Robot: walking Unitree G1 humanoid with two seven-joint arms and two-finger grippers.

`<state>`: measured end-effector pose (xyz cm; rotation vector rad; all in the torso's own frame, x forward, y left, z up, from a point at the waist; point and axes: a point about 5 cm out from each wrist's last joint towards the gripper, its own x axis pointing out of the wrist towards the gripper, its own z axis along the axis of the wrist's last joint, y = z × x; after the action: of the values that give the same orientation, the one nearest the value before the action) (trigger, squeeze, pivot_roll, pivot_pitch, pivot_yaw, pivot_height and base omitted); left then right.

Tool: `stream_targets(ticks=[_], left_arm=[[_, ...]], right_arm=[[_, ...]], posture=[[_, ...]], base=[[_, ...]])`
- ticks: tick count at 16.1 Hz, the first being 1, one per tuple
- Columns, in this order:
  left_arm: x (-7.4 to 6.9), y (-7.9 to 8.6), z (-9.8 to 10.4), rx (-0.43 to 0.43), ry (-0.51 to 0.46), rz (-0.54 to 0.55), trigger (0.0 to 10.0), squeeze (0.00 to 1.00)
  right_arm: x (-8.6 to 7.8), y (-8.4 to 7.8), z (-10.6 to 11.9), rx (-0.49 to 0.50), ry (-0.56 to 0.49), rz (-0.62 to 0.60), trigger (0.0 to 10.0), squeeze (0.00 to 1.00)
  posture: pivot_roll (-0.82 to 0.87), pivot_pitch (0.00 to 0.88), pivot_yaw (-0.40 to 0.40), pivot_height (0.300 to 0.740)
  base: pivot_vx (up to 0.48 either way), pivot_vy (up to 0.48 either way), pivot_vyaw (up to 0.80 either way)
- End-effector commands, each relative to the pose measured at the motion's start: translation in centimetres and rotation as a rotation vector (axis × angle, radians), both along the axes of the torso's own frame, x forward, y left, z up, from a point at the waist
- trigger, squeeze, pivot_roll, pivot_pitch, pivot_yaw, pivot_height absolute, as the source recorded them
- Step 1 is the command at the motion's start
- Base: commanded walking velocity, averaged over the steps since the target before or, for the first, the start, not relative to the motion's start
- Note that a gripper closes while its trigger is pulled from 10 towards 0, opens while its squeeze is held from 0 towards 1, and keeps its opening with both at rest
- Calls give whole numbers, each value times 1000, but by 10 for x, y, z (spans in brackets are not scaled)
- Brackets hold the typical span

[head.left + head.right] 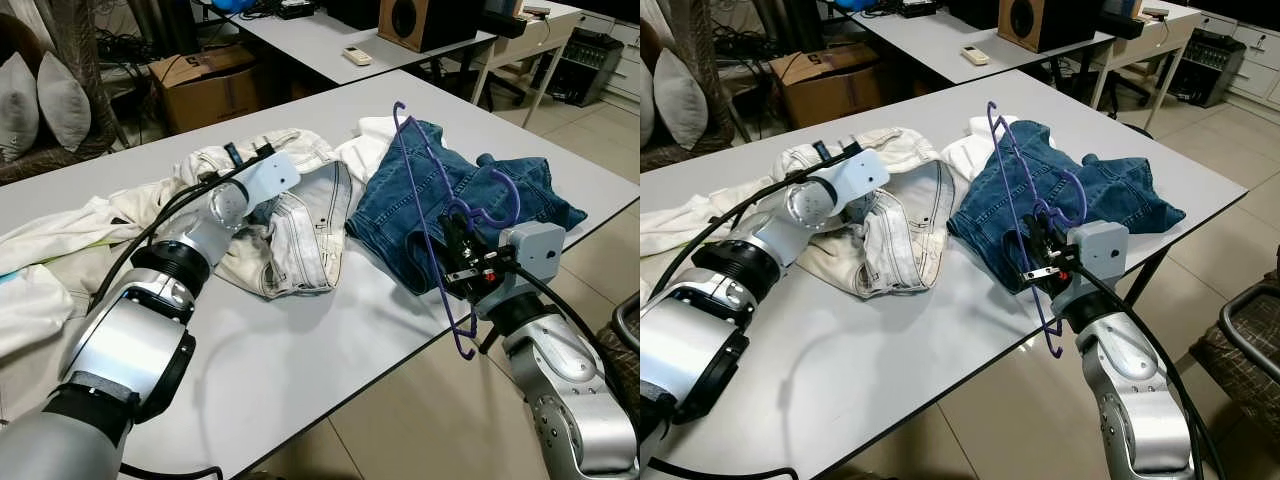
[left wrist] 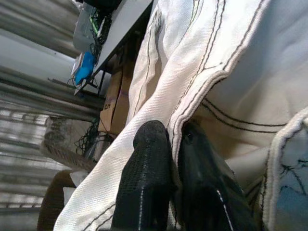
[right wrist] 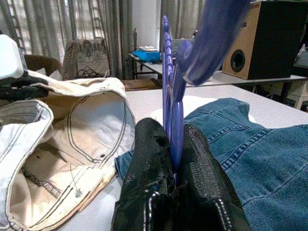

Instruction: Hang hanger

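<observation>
Two silver arms with black joint rings are seen, black cables running along each; the left end effector (image 1: 232, 152) and right end effector (image 1: 455, 235) carry textured black fingers (image 3: 153, 159).

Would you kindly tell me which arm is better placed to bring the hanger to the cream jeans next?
The right. Its claw is shut on the purple plastic hanger, held above the blue denim jeans. The left claw is shut on the waistband of the cream denim jeans, holding them.
</observation>
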<state>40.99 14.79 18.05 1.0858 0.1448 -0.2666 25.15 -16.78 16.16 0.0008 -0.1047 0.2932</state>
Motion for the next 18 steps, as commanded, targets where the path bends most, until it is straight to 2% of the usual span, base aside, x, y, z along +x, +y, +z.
stream_targets(ticks=[1, 2, 4, 5, 6, 7, 8, 9, 10, 12, 13, 14, 16, 18], left_arm=[[4, 6, 14, -22, -28, 23, 0, 0], [4, 8, 15, -25, -27, 25, 0, 0], [5, 11, 25, -271, 50, 14, 0, 0], [6, 13, 30, -314, 66, -3, 0, 0], [7, 16, 42, -426, 84, -21, 0, 0], [8, 19, 53, -474, 74, -27, 0, 0], [9, 22, 62, -473, 57, -34, 0, 0], [8, 24, 89, -476, 14, -105, 0, 0], [8, 24, 95, -477, 9, -130, 0, 0], [-1, 22, 123, -425, -6, -290, 0, 0], [-4, 23, 130, -392, -3, -339, 0, 0], [-9, 21, 136, -326, 5, -411, 0, 0], [-20, 21, 141, -228, 70, -522, 0, 0], [-25, 25, 149, -244, 77, -520, 0, 0]], right_arm=[[2, 0, 5, 0, -21, 0, 10000, 0], [2, 0, 5, 0, -21, 2, 10000, 0], [-3, 9, 3, -22, 10, 122, 10000, 0], [-6, 13, 3, -28, 22, 176, 10000, 0], [-13, 20, 0, -33, 53, 266, 10000, 0], [-17, 24, -2, -43, 70, 319, 10000, 0], [-18, 26, -4, -44, 81, 343, 10000, 0], [-16, 29, -7, -34, 109, 352, 10000, 0], [-15, 29, -8, -26, 117, 347, 10000, 0], [-7, 29, -12, 11, 176, 336, 10000, 0], [-4, 30, -14, 14, 201, 345, 10000, 0], [-1, 31, -17, 16, 231, 364, 10000, 0], [11, 32, -24, 27, 313, 382, 10000, 0], [33, 32, -25, -4, 362, 382, 10000, 0]], posture=[[-196, 0, 84, 740], [-196, 0, 84, 740], [-195, 0, 84, 740], [-195, 0, 84, 740], [-193, 0, 80, 740], [-193, 0, 80, 740], [-187, 0, 75, 740], [-186, 0, 73, 740], [-182, 0, 72, 740], [-176, 0, 69, 740], [-170, 0, 66, 740], [-168, 0, 66, 740], [-162, 0, 61, 740], [-148, 0, 49, 740]], base=[[0, 0, 0], [0, 0, 0], [0, 0, 0], [0, 0, 0], [0, 0, 0], [0, 0, 0], [0, 0, 0], [0, 0, 0], [0, 0, 0], [0, 0, 0], [0, 0, 0], [0, 0, 0], [0, 0, 0], [0, 0, 0]])
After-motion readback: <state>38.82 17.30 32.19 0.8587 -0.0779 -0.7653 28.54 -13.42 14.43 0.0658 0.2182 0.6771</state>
